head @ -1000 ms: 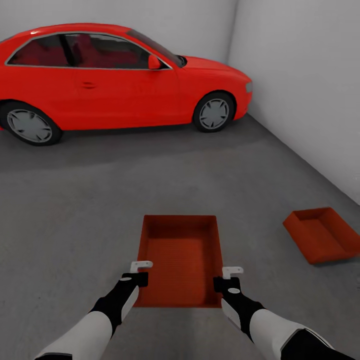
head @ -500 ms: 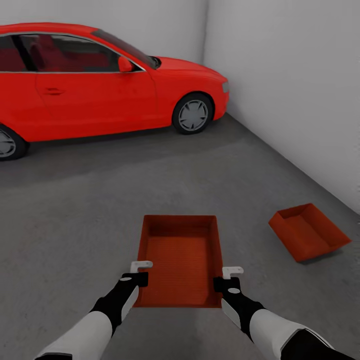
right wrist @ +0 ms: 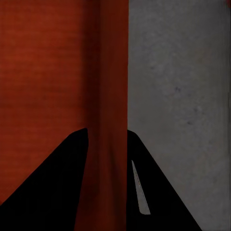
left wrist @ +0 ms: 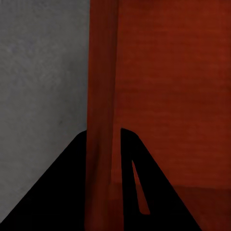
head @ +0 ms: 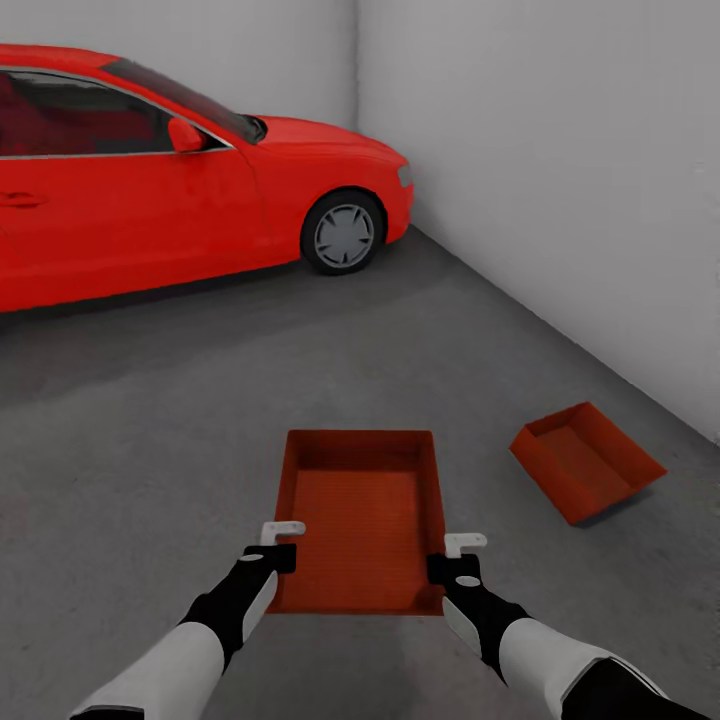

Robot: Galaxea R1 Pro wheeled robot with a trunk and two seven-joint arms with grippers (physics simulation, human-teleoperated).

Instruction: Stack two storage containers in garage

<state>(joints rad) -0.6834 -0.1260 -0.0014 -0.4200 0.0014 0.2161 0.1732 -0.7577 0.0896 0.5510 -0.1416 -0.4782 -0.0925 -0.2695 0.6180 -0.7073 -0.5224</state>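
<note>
The left hand (head: 283, 543) and right hand (head: 459, 556) are each clamping a side wall of the held storage container (head: 362, 515) above the garage floor (head: 180, 420); the other container (head: 584, 460) is lying tilted near the white wall (head: 560, 180), nearer than a red car (head: 150, 190).
</note>
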